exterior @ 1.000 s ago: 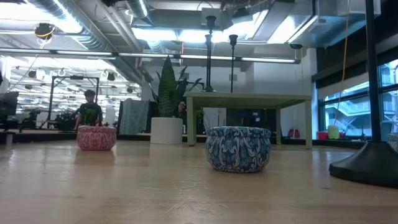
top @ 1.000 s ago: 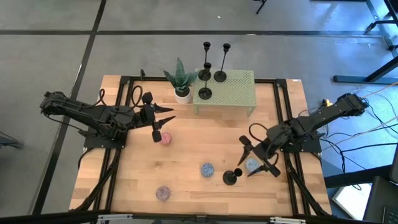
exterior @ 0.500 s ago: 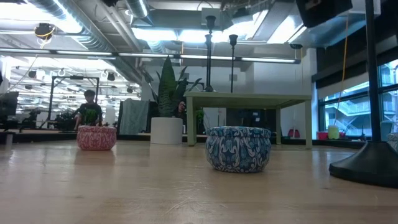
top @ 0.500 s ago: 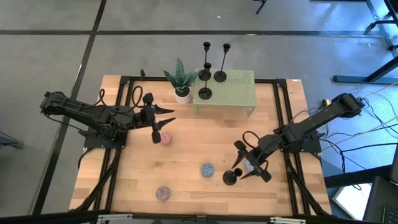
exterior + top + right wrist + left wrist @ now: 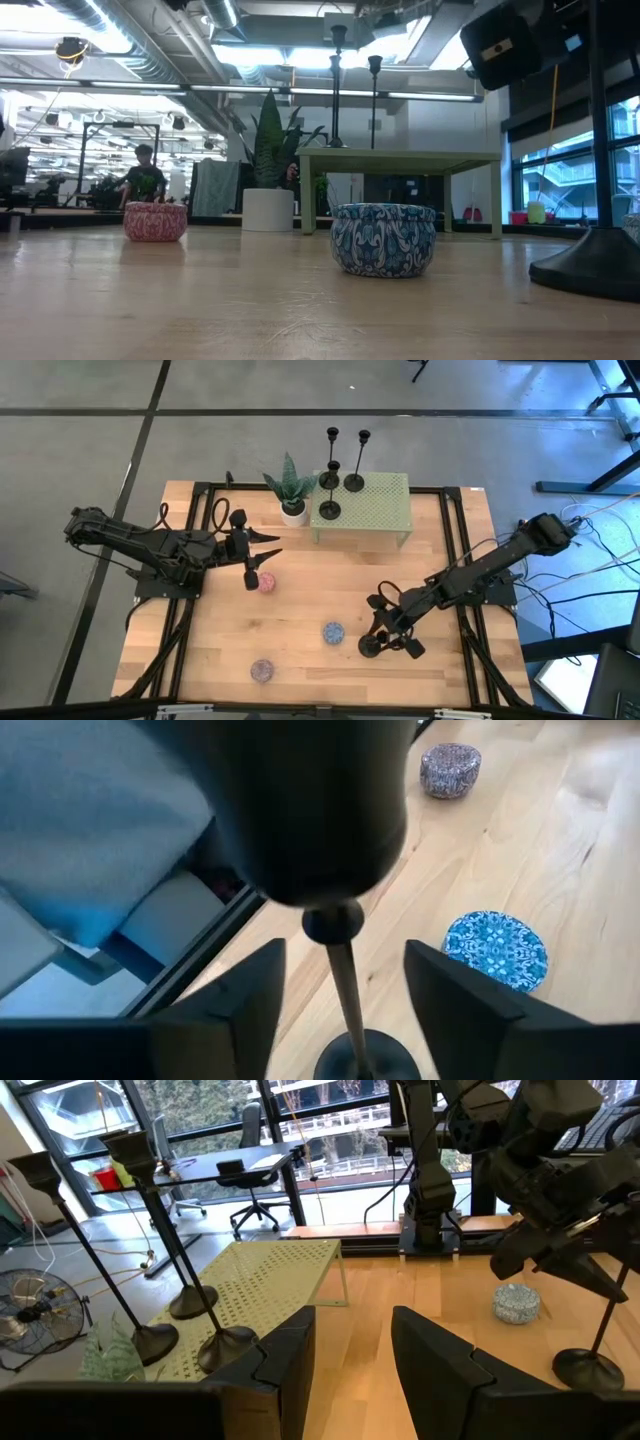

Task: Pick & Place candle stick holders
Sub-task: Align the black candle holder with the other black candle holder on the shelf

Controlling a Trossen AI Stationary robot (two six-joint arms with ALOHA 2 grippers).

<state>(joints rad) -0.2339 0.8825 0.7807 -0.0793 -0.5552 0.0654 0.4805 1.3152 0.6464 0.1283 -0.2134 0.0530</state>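
At the front of the wooden table (image 5: pixel 300 640), we had swung our right end effector (image 5: pixel 388 628) in around the lone black, round-based candle stick holder (image 5: pixel 371 645), fingers parted astride its stem, grasp not yet made.

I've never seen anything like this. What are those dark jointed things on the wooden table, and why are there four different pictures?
They are two robot arms, filmed at once by four cameras: one overhead, one at table height, one on each wrist. Each arm ends in a two-finger end effector. The right end effector is open around the stem of a black candle holder standing on the table, not yet gripping it. The left end effector waits open near a pink tin. Three more candle holders stand on a small green table beside a potted plant. A blue tin and a purple tin also sit on the wood.
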